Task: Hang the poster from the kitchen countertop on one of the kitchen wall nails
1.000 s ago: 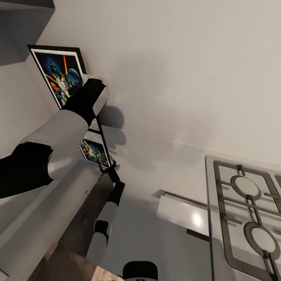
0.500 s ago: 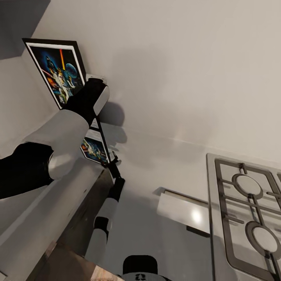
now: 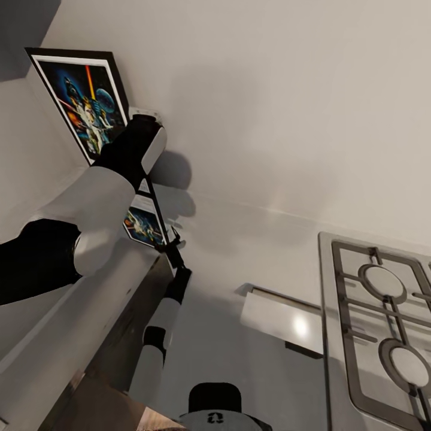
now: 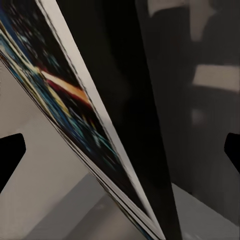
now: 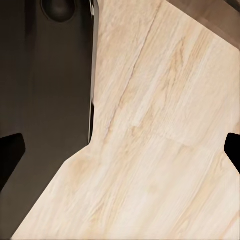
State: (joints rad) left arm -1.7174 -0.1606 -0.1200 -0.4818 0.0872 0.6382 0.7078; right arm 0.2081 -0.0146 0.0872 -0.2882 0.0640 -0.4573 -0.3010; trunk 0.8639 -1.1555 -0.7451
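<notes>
A big pale wall (image 3: 287, 102) stands at the far side, and a smooth grey desk (image 3: 239, 353) runs along below it. On the right of the desk is a gas hob (image 3: 383, 323) with metal rings. Near the middle of the desk lies a flat shiny plate (image 3: 281, 317).

The poster (image 3: 84, 102) is up at the far left, leaning against the wall in the corner. It has a thin black frame, a white border and bright figures on dark blue. Its reflection shows under the arm, low down in the desk.

The robot's left arm (image 3: 96, 215) reaches up from the near left, white and black. Its end sits right on the poster's right edge. The left claw itself is hidden behind the arm in the head view. In the left wrist view the poster (image 4: 75, 110) goes slanting across, very close, between the two black fingertips (image 4: 10, 155) at the sides. I cannot tell if the claw is squeezing it.

The right wrist view looks at a light wood floor (image 5: 165, 130) and a dark cabinet side (image 5: 45, 100). The right claw's black fingertips (image 5: 10, 155) are wide apart and hold nothing.
</notes>
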